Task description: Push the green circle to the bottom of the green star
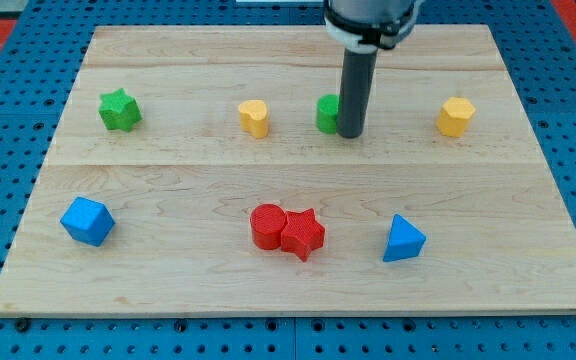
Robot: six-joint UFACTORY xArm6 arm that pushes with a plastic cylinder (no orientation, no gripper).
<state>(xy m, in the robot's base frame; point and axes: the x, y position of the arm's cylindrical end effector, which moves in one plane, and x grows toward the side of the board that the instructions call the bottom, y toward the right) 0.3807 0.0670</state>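
The green circle (327, 113) sits near the middle of the board's upper half, partly hidden behind my rod. My tip (350, 133) rests on the board right against the circle's right side. The green star (119, 110) lies far off at the view's left, at about the same height as the circle.
A yellow block (254, 117) lies between the star and the circle. A yellow hexagon (456, 116) is at the right. A blue block (87, 221), a red circle (267, 226) touching a red star (303, 233), and a blue triangle (403, 240) lie along the lower half.
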